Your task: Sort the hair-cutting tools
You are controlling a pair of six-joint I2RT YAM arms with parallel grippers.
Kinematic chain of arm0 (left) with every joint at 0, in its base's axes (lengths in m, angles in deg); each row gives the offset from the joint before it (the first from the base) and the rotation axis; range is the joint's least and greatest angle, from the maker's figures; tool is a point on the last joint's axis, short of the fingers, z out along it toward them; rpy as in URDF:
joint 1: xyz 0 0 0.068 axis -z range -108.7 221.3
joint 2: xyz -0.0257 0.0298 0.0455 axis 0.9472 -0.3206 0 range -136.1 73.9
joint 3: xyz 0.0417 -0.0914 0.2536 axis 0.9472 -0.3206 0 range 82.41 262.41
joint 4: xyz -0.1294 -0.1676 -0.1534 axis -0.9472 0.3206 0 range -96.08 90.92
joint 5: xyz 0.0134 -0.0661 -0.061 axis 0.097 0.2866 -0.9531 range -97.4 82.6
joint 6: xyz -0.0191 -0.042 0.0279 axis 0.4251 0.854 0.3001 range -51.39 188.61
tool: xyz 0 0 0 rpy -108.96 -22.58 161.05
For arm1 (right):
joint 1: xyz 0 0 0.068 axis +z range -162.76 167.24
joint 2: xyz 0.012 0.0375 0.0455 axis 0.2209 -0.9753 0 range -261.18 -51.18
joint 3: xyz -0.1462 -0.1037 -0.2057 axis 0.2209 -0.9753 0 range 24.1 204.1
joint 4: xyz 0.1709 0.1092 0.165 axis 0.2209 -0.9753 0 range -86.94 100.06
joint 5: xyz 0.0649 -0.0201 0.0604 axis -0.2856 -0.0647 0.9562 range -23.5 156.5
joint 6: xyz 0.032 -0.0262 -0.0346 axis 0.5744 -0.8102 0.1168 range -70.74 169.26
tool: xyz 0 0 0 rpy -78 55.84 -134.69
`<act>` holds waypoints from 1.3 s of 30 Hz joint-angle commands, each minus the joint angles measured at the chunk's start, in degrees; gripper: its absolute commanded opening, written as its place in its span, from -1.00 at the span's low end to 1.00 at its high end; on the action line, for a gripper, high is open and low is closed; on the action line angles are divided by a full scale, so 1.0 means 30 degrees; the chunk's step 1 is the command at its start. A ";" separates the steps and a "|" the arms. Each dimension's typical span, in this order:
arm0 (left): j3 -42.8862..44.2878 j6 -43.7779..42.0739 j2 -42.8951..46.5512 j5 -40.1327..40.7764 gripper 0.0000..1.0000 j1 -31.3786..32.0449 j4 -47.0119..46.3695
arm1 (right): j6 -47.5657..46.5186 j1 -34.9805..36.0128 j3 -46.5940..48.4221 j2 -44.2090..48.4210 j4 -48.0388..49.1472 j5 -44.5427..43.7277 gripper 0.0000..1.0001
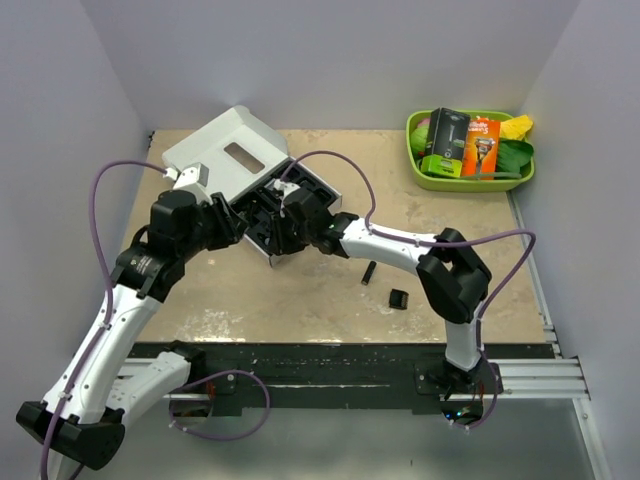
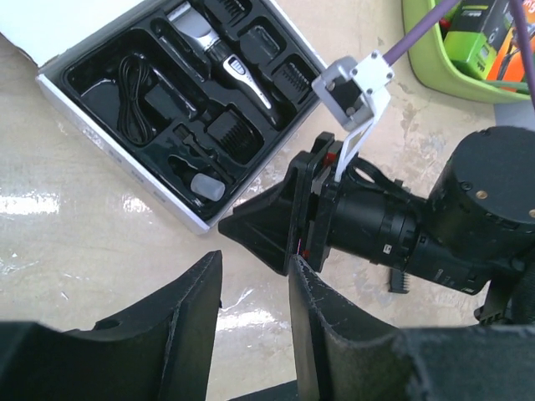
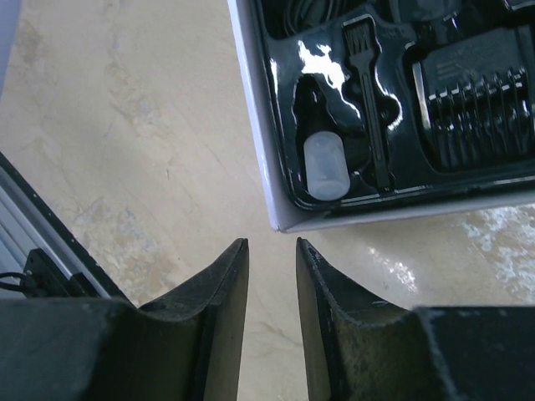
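Observation:
The white box [image 1: 215, 150] lies open with its black insert [image 2: 96, 83] holding the black-and-silver clipper [image 2: 224, 58], a black cord [image 2: 132, 79], comb attachments [image 2: 230, 127] and a small clear cap [image 2: 207, 185]. The cap [image 3: 326, 167], a small brush [image 3: 368, 100] and a comb [image 3: 476, 104] show in the right wrist view. Two black attachments [image 1: 369, 271] [image 1: 399, 298] lie loose on the table. My left gripper [image 2: 255, 263] is open and empty over bare table near the box's near corner. My right gripper [image 3: 272, 246] is mostly shut and empty, just short of that corner.
A green tray [image 1: 425, 175] with packaged razors stands at the back right. The box lid [image 1: 225, 140] lies open at the back left. Both wrists [image 1: 255, 225] crowd together at the box's near edge. Walls close the table on three sides.

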 commanded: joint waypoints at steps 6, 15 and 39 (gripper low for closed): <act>-0.0461 -0.1100 -0.0181 -0.0619 -0.15 -0.0092 -0.1086 | 0.0278 0.0167 0.1815 -0.0856 0.0642 -0.0411 -0.34; -0.0373 -0.1422 -0.0357 -0.0297 -0.15 -0.0092 -0.1116 | 0.0132 0.0167 0.2256 -0.1384 0.0670 -0.1085 -0.34; -0.0315 -0.1569 -0.0738 -0.0062 -0.15 -0.0092 -0.1086 | 0.0190 0.0168 0.2344 -0.2353 0.1169 -0.1027 -0.33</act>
